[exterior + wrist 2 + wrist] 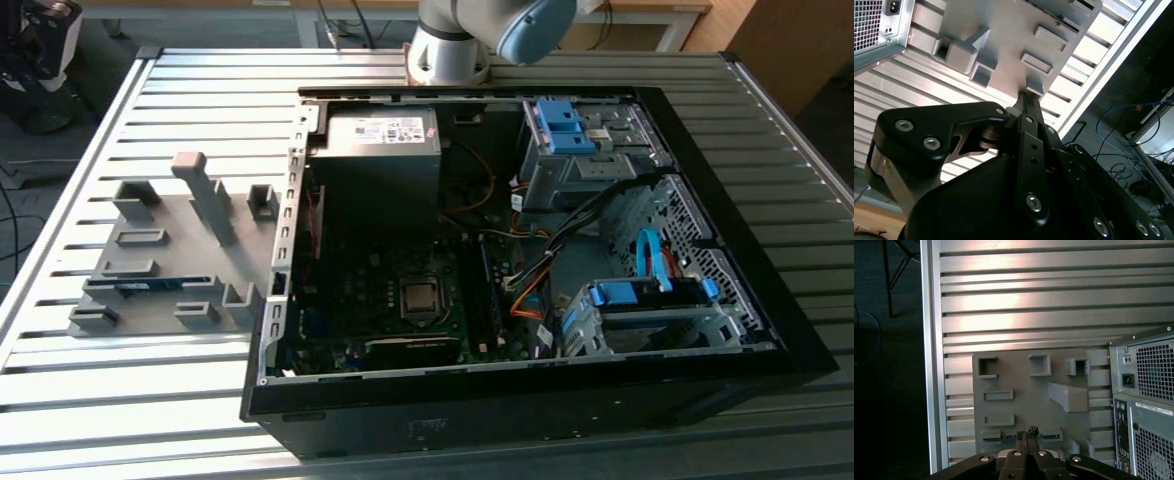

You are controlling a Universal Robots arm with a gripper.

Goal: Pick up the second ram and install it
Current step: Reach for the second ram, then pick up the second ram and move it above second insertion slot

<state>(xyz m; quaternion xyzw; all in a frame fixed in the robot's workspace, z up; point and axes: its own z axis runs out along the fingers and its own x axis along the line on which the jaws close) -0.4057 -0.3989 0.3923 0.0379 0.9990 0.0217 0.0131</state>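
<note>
The second ram (134, 285) is a thin blue-teal stick lying in a slot near the front of the grey holder plate (167, 262), on the exterior view's left. In the first wrist view it is a dark strip (1008, 436) between two holder blocks, just past my fingertips. My gripper (1026, 433) hangs well above the holder plate (1024, 400), its two thin fingers pressed together with nothing between them. The second wrist view has the black gripper (1026, 95) pointing at the plate (1004, 30).
The open computer case (534, 95) lies to the right of the plate on the slatted metal table (160, 90), with the grey power supply (383, 135) and blue drive brackets (561, 125) inside. The case's back (1149, 385) stands beside the plate. The table edge (931, 340) is close by.
</note>
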